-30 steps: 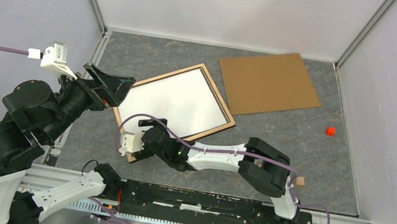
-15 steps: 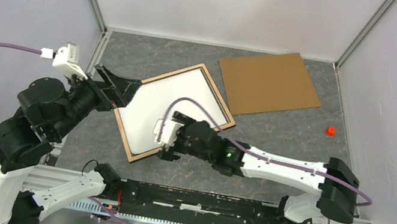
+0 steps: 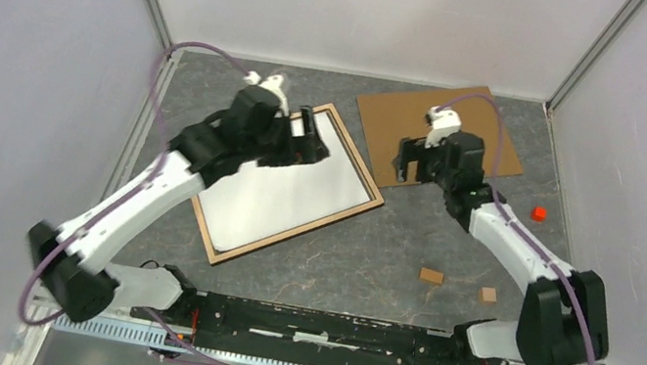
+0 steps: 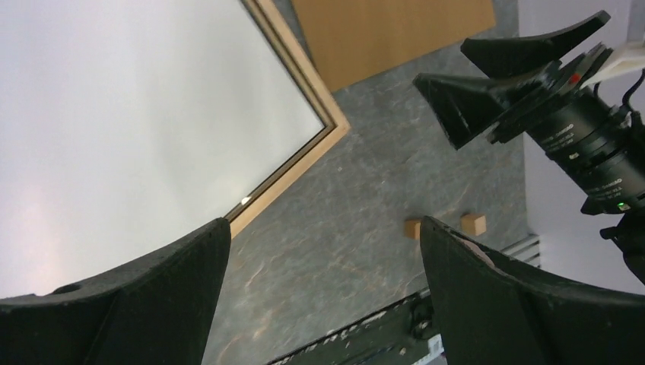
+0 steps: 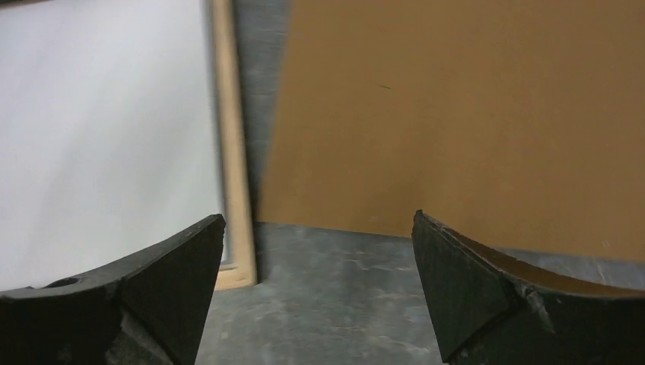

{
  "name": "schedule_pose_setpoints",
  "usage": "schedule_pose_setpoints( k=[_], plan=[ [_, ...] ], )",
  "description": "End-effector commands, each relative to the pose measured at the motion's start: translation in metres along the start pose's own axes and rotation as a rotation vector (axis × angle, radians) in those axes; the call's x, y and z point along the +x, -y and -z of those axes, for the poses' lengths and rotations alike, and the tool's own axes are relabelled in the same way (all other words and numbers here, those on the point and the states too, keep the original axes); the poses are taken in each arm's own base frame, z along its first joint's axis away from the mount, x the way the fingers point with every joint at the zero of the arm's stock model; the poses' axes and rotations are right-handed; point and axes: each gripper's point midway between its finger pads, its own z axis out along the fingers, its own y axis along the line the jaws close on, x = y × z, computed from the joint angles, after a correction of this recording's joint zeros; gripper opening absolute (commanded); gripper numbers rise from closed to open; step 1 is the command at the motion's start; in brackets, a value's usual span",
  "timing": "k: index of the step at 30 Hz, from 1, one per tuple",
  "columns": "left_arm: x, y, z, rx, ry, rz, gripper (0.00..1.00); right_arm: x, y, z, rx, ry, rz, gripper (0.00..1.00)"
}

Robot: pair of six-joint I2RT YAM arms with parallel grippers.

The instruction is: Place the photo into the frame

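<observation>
The frame (image 3: 298, 230) lies flat and skewed left of the table's middle, its light wood rim up, and shows again in the wrist views (image 4: 303, 72) (image 5: 232, 137). A plain white sheet (image 3: 284, 186) fills it. The photo's printed side is out of view, and I cannot tell whether the white sheet is its back. My left gripper (image 3: 312, 136) (image 4: 323, 222) hangs open above the frame's far corner, holding nothing. My right gripper (image 3: 412, 166) (image 5: 318, 217) stands open over the left part of the brown backing board (image 3: 442, 133), also empty.
The backing board (image 5: 456, 114) (image 4: 388, 30) lies flat at the back right. A red cube (image 3: 539, 214) sits near the right wall. Two small wooden blocks (image 3: 431, 276) (image 3: 487, 294) rest on the grey mat near the front right. White walls enclose three sides.
Both arms swung to the right: the left from the frame's left edge to its far corner, the right from the frame's near corner to the backing board. The frame stayed put.
</observation>
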Motion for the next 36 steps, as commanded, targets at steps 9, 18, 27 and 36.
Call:
schedule_pose_setpoints(
  k=[9, 18, 27, 36],
  plan=[
    [0.002, 0.083, -0.240, 0.157, -0.179, 0.154, 1.00, 0.018, 0.245, -0.065, 0.248, -0.100, -0.463, 0.98],
    [-0.005, 0.055, -0.320, -0.087, -0.005, 0.133, 1.00, 0.031, 0.341, -0.088, 0.364, -0.152, -0.473, 0.98],
    [0.022, 0.028, -0.357, -0.219, 0.005, 0.228, 1.00, 0.049, 0.375, -0.090, 0.421, -0.139, -0.475, 0.98],
    [0.039, 0.015, -0.368, -0.267, -0.002, 0.278, 1.00, 0.076, 0.386, -0.094, 0.469, -0.216, -0.441, 0.98]
  ],
)
